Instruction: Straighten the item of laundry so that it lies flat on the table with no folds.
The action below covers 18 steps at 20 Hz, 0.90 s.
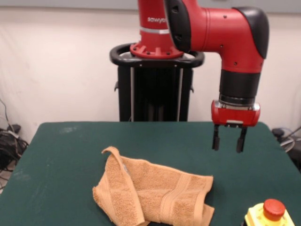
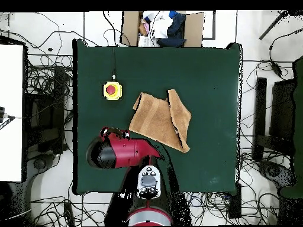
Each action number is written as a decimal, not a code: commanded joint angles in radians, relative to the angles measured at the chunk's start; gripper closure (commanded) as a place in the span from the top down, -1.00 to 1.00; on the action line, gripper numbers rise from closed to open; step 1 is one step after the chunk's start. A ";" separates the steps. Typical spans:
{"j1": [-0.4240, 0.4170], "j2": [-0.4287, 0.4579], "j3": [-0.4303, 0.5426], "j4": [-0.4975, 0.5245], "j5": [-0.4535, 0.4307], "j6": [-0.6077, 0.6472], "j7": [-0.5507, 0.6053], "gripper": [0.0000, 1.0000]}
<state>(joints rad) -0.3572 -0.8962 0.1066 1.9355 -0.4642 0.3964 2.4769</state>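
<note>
The orange-tan towel (image 1: pixel 155 195) lies crumpled near the table's front edge in the front view. Its left part is folded over the middle, with one corner (image 1: pixel 111 150) sticking up. Its right edge is doubled over too. A flat woven band (image 1: pixel 176 195) runs across it. In the overhead view the towel (image 2: pixel 160 118) lies at the middle of the dark green table (image 2: pixel 207 71), with a fold along its right side. My gripper (image 1: pixel 228 140) hangs open and empty above the table (image 1: pixel 70 150), behind and to the right of the towel. In the overhead view the arm hides it.
A yellow box with a red button (image 1: pixel 270 214) stands at the front right corner, and in the overhead view (image 2: pixel 112 90) just left of the towel. A cardboard box of clothes (image 2: pixel 163 26) sits beyond the far edge. Cables cover the floor around the table.
</note>
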 commanded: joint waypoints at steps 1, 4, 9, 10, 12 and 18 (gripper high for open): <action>0.155 0.153 -0.087 -0.260 0.155 0.203 0.280 1.00; 0.193 0.203 -0.110 -0.337 0.208 0.236 0.274 1.00; 0.238 0.165 -0.137 -0.416 0.292 0.412 0.251 1.00; 0.248 0.145 -0.144 -0.433 0.306 0.473 0.241 1.00; 0.261 0.113 -0.149 -0.453 0.333 0.545 0.234 1.00; 0.285 0.054 -0.170 -0.502 0.376 0.714 0.213 1.00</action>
<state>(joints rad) -0.1073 -0.7846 -0.0418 1.5490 -0.1572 0.8673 2.4771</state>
